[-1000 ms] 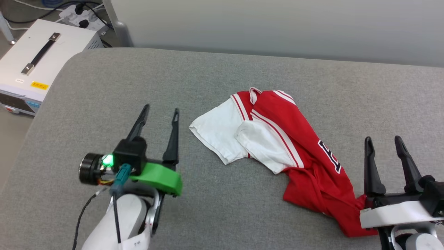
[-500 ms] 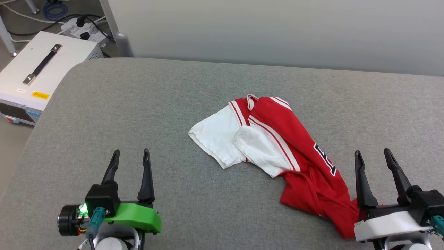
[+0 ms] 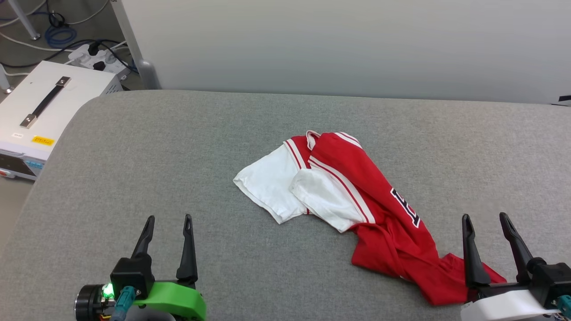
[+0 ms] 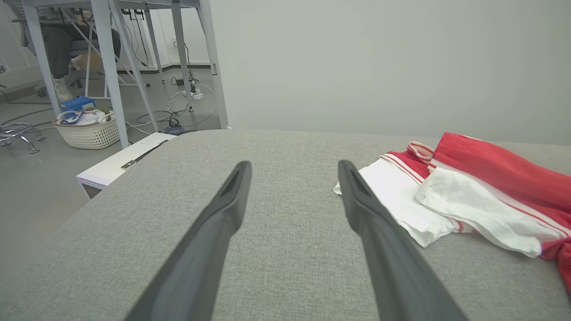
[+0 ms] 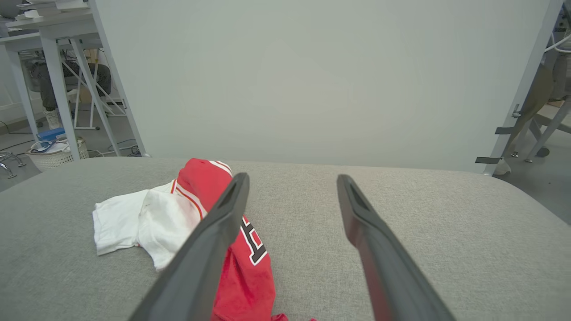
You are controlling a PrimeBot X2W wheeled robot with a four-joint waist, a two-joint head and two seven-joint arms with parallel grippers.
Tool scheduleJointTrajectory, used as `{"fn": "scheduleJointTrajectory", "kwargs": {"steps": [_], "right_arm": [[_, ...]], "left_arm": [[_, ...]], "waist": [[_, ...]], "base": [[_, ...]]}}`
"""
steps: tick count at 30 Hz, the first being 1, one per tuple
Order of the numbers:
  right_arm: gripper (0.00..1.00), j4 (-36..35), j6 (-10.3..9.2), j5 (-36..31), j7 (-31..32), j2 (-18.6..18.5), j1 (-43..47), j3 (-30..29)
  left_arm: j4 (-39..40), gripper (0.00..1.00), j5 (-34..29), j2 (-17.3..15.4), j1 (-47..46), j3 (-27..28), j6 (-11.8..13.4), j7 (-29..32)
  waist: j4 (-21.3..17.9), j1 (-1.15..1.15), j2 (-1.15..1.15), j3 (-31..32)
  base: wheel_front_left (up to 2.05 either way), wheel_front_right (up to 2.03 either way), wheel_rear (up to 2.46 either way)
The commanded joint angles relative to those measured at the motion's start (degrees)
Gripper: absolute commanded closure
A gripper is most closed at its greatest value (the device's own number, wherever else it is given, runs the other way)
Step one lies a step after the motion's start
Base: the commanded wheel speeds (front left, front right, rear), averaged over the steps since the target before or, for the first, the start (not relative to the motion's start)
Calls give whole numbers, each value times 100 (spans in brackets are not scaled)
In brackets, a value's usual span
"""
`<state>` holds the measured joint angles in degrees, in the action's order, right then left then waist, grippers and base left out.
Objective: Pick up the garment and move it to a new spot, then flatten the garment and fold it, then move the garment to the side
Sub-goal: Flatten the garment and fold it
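- Head view: the garment [image 3: 357, 200] lies crumpled near the middle of the grey pad [image 3: 178, 147]. Its two white sleeves are spread to the left and the red body trails toward the lower right.
- Its heap looks the same as half a second ago. The whole picture has slid down a little, so the camera moved, not the shirt.
- Right gripper [image 3: 485, 217] sits at the red hem's end with its fingers spread wide and nothing between them. Whether its base touches the cloth, I cannot tell. It shows lower than before, and more of the hem is bare beside it.
- Right wrist view: the right gripper [image 5: 292, 177] has its jaws wide apart, and the garment [image 5: 196, 209] lies left of them and behind the left finger.
- Left gripper [image 3: 169, 218] is at the lower left, fingers parted and empty, well apart from the sleeves. A second ago it was up close to them; since half a second ago it has hardly shifted.
- Left wrist view: the left gripper [image 4: 293, 166] is open over bare pad, with the garment [image 4: 468, 191] off to the right.
- Beyond the pad's left corner stand a white box [image 3: 53, 98] and a power strip [image 3: 96, 58] on the floor.
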<state>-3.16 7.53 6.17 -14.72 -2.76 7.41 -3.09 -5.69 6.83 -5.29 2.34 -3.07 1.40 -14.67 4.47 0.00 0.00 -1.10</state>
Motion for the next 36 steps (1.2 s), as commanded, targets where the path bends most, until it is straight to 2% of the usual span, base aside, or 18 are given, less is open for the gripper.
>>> {"fn": "scheduleJointTrajectory", "kwargs": {"steps": [1, 28, 36], "right_arm": [[0, -13, -4, 37, -28, -11, 79, -9], [0, 56, -4, 162, -28, -11, 112, -69], [0, -247, -4, 98, -28, -11, -390, -4]], "left_arm": [[-2, 0, -77, 44, 89, 47, -42, -32], [-74, 0, -403, 202, 149, 299, -319, -33], [-30, 0, -419, 217, 36, 329, -325, -33]], "waist": [[-26, 0, 0, 9], [-124, 0, 0, 20], [-8, 0, 0, -136]], "base": [[0, 0, 0], [0, 0, 0], [0, 0, 0]]}}
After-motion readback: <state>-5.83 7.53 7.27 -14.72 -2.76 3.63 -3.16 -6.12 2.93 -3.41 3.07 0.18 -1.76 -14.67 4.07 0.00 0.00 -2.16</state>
